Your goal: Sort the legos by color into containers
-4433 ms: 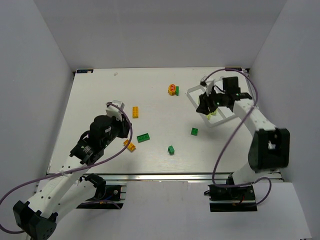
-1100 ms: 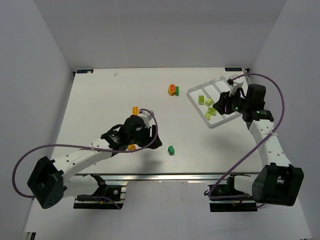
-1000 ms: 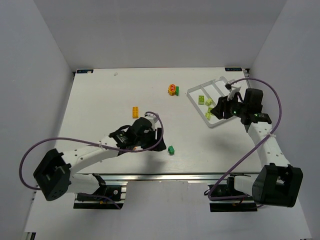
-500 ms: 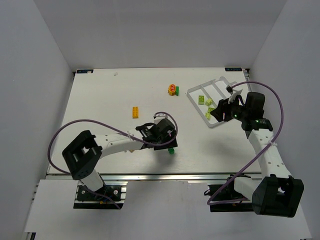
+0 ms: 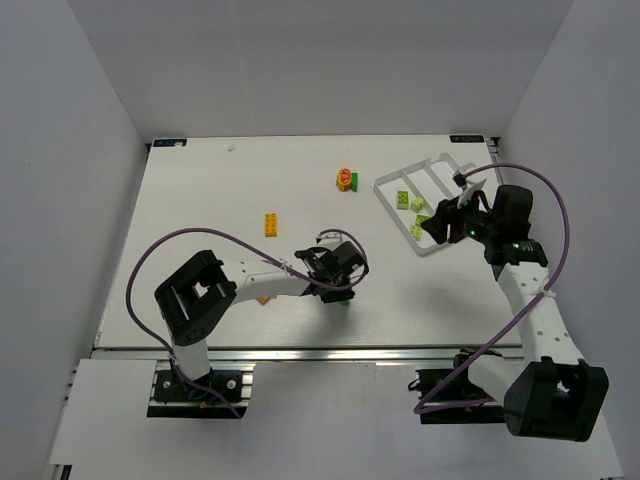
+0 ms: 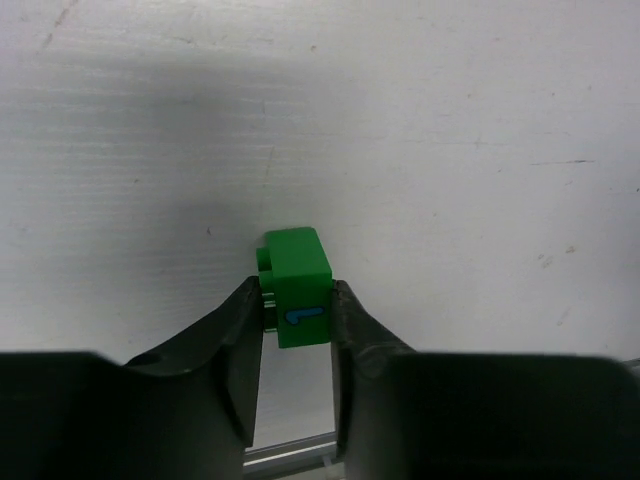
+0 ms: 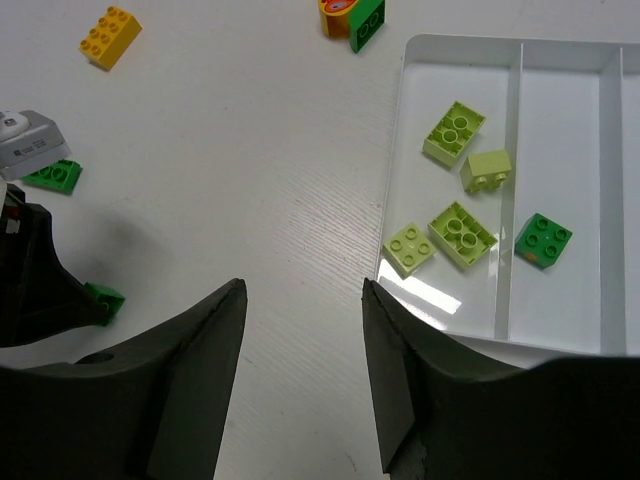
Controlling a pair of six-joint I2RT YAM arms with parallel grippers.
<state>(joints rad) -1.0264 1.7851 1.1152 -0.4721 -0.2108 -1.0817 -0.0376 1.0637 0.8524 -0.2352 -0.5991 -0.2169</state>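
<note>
Green brick (image 6: 296, 287) pinched in left tool (image 6: 297, 296); right tool (image 7: 302, 292) hung spread.
Five bricks (image 7: 458, 233) sat in tray (image 7: 570, 130); orange bricks (image 7: 110, 37) lay outside.

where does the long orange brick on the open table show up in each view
top external: the orange brick lies left of centre on the table.
left wrist: not in it; only a small green brick between the left gripper jaws.
right wrist: top left corner.
shared landmark: the round orange-and-red piece, right of the brick in the top external and right wrist views.
</note>
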